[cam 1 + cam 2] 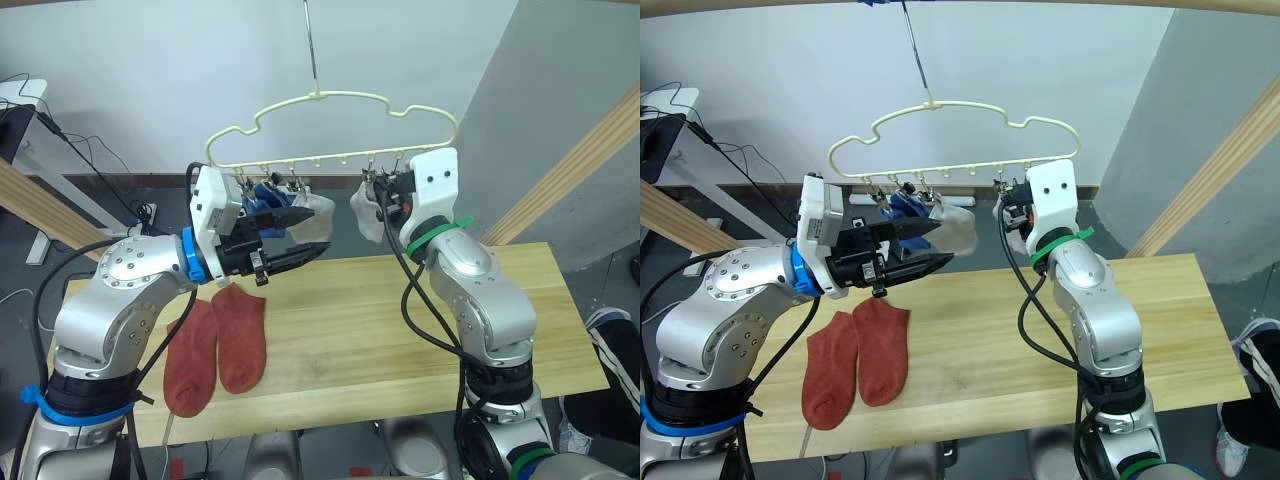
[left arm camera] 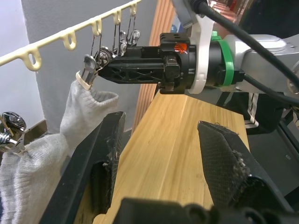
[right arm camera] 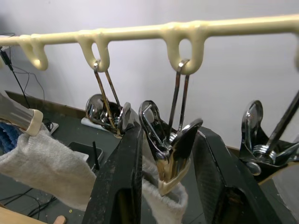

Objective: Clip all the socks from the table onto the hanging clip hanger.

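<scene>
2 rust-red socks lie side by side, touching, on the near left part of the light wood desk, toes toward the near edge; above the desk's far edge, a blue sock and a light grey sock hang from metal clips on the cream clip hanger, and a second light grey sock hangs further to the right, beside the right hand.

The right hand is raised to the hanger's lower bar; in the right wrist view its 2 black fingers flank a metal clip that hangs from a cream loop and bites the edge of grey fabric; the fingers stand close on either side of the clip, but whether they press it cannot be told.

The left hand is held at hanger height just below the blue and grey socks, its fingers spread apart and holding nothing; in the left wrist view one finger sits just beside the hanging grey sock.

The hanger hangs by a thin wire hook in front of a pale wall; slanted wooden beams run along both sides of the scene.
</scene>
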You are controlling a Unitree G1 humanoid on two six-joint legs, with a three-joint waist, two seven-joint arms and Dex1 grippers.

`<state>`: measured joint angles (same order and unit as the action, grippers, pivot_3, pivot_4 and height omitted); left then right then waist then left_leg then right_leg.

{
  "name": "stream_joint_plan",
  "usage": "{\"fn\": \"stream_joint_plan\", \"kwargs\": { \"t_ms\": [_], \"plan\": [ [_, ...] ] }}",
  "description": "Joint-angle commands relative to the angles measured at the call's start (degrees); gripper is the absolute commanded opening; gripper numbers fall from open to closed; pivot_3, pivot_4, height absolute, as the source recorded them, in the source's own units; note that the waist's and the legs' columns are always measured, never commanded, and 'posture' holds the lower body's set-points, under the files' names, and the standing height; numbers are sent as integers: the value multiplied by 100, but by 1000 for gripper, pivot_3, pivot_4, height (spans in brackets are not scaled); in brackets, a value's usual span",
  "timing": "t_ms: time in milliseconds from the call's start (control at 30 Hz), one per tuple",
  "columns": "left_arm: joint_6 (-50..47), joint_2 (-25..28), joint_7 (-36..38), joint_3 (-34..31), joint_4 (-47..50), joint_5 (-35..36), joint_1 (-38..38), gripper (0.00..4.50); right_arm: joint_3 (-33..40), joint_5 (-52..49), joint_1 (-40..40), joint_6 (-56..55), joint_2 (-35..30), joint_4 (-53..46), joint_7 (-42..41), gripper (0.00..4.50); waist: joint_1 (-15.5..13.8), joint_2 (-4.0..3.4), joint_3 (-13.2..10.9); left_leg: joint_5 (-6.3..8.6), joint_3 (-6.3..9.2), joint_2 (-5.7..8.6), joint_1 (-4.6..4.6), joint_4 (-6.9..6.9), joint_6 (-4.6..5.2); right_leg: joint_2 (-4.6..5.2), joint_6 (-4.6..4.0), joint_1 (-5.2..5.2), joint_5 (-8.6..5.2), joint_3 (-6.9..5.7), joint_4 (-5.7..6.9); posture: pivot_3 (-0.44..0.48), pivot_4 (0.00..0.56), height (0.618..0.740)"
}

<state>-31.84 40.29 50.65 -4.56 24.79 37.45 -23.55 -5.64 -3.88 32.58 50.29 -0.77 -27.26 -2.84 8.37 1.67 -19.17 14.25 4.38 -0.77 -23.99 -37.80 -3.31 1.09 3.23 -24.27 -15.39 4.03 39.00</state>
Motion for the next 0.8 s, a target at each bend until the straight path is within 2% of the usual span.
{"fn": "stream_joint_plan", "kwargs": {
  "t_ms": [33, 300, 800],
  "plan": [
    [95, -8, 14, -50, 131, 21, -52, 2736, 5, 17, 16, 78, 169, -398, 193, 1551, 0, 0, 0, 0, 1, 0, 0, 0, 0, 0, 0, 0, 0, -1, 0, -215, 301, 740],
    [106, -26, 12, -45, 129, 19, -38, 2736, -92, 120, -74, 157, 325, -523, 422, 1551, -1, 0, 0, 0, 1, 0, 0, 0, 0, 2, 0, 0, 0, -1, 0, -219, 300, 740],
    [97, -24, 15, -35, 129, 12, -50, 2736, -123, 75, 164, -374, 456, 32, 404, 1551, 1, 0, 0, 0, 1, 1, 0, 0, 0, 2, 0, 0, 0, -3, 1, -213, 296, 740]
  ]
}}
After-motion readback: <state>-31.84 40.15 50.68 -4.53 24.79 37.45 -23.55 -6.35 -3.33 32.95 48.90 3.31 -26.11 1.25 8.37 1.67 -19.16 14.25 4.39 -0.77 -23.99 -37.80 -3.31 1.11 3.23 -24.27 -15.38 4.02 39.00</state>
